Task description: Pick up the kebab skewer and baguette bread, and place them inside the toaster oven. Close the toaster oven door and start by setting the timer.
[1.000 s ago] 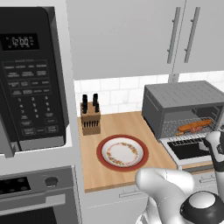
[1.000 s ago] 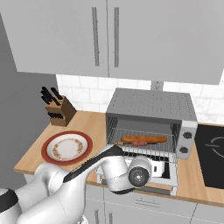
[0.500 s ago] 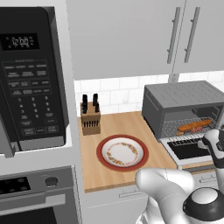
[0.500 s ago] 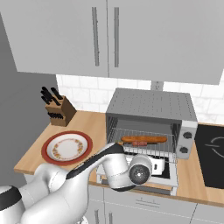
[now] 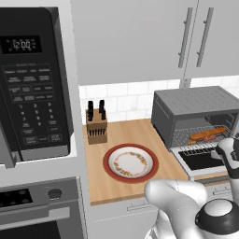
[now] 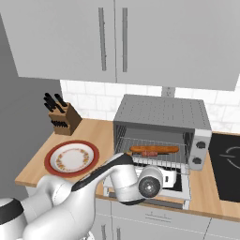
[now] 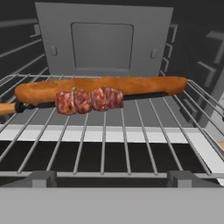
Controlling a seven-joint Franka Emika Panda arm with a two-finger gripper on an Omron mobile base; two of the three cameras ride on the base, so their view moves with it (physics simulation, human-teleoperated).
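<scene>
Both foods are already on the wire rack [image 7: 131, 131] inside the toaster oven [image 6: 161, 115]: 1 baguette [image 7: 100, 87] lying lengthwise across the rack, and 1 skewer [image 7: 89, 99] resting against its near side, touching it. The door [image 5: 200, 159] is folded down flat in front of the oven, not yet closed. The gripper [image 6: 168, 178] sits low, just over the open door and facing the cavity; its fingers are hidden behind the wrist from the base cameras but I can see them from the hand camera, well apart, so the claw is open. It looks to be carrying nothing, since both foods lie on the rack. The risk from here, I'd say, is the door: the arm has to get under or behind its handle edge, and a glancing push could slip off or shove the whole oven back along the counter [image 5: 126, 135]. The skewer's stick end pokes out to the left and might snag if it rolls toward the door. After that, 2 knobs [image 6: 200, 152] sit on the right panel, so turning the wrong 1 is possible. Elsewhere: 1 plate [image 5: 130, 163], 1 knife block [image 5: 95, 126], 1 microwave [image 5: 32, 84].
</scene>
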